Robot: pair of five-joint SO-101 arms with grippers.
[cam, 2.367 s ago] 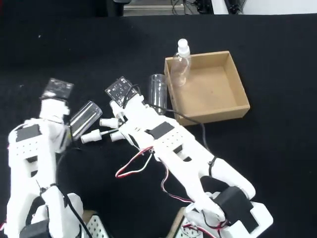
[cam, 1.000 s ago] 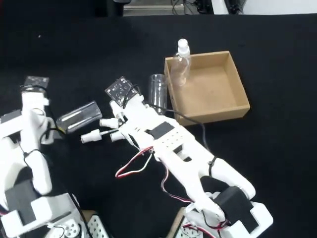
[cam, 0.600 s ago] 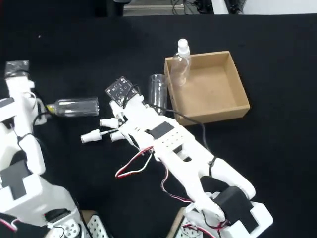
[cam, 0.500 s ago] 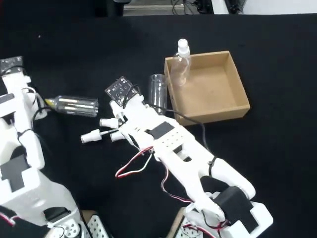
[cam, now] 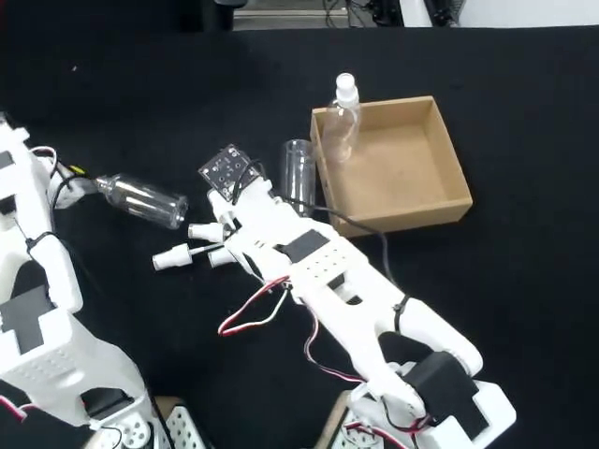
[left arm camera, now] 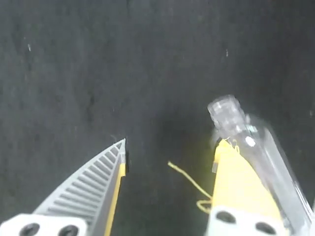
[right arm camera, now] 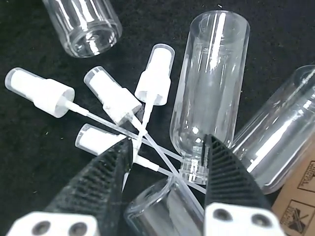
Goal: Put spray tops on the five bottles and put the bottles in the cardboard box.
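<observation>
Left pincer (left arm camera: 172, 142): released, fingers wide apart. The gap holds nothing but bare bench (cam: 524, 309) and a stray yellow thread (left arm camera: 189, 184). An uncapped bottle (left arm camera: 266, 157) lies along the outer side of the yellow finger (left arm camera: 236, 182), neck just past the tip, so it isn't gripped. In the high view that bottle lies tilted near the bench's left edge, neck toward the left arm (cam: 33, 309), base toward the pile of parts, apart from it.

Right pincer (right arm camera: 167, 140): also released, low over the pile. The neck of a lying clear bottle (right arm camera: 209, 83) sits between its fingers, close to one of them; can't tell if it touches. Thin tubes from the loose spray tops (right arm camera: 110, 101) cross in the same gap. I count four tops on the bench, none fitted. The base of another bottle (right arm camera: 162, 211) shows right under the pincer. One more clear bottle (right arm camera: 280, 142) sits next to a cardboard wall.

Cardboard box (cam: 398, 220): on the bench beyond the right arm (cam: 318, 271). One capped bottle (cam: 343, 122) stands upright in the box corner nearest the pile. An open bottle (cam: 298, 173) lies on its side just outside that corner, beside the wall.
</observation>
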